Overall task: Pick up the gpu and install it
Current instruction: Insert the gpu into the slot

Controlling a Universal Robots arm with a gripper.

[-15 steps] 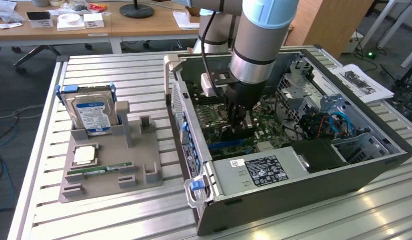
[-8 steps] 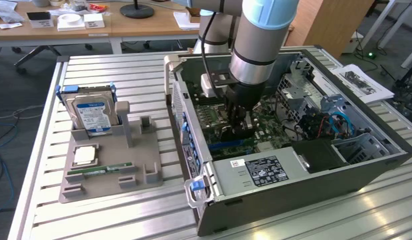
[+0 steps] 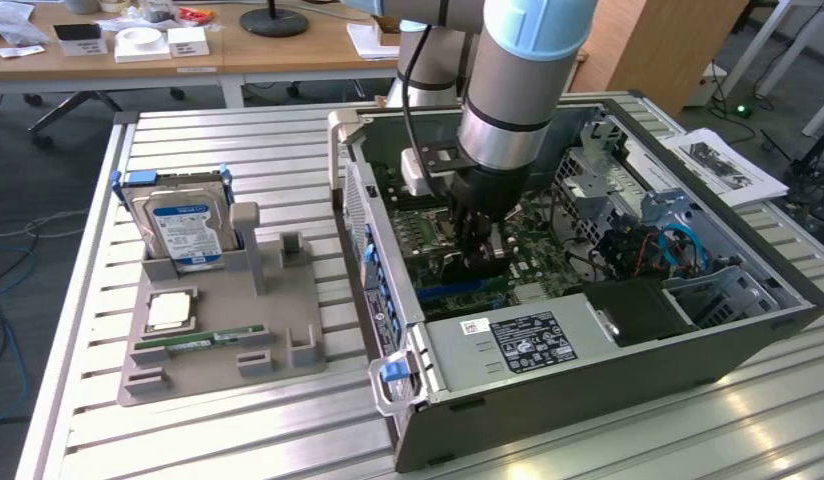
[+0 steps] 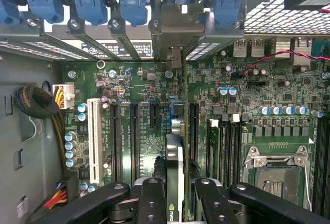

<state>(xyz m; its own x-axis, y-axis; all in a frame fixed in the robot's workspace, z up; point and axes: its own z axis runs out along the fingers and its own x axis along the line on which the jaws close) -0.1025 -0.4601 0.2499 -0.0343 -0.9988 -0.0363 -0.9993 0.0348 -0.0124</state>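
My gripper [image 3: 475, 258] reaches down inside the open computer case [image 3: 385, 300] and is shut on the gpu [image 3: 458, 272], a thin dark card held on edge. In the wrist view the gpu [image 4: 174, 154] runs edge-on between the two black fingers [image 4: 150, 198], with my gripper [image 4: 175, 190] clamped across it. Its grey metal bracket [image 4: 175, 25] sits at the case's rear slot openings. The card stands in line with the expansion slots of the green motherboard [image 4: 139, 79]; how deep it sits in a slot is hidden.
RAM sticks [image 4: 219, 146] and the CPU socket [image 4: 278, 167] lie close beside the card. Blue slot latches [image 4: 87, 2] line the rear wall. Outside the case, a grey fixture [image 3: 212, 350] holds a hard drive [image 3: 185, 225], a CPU [image 3: 169, 310] and a green RAM stick [image 3: 199, 340].
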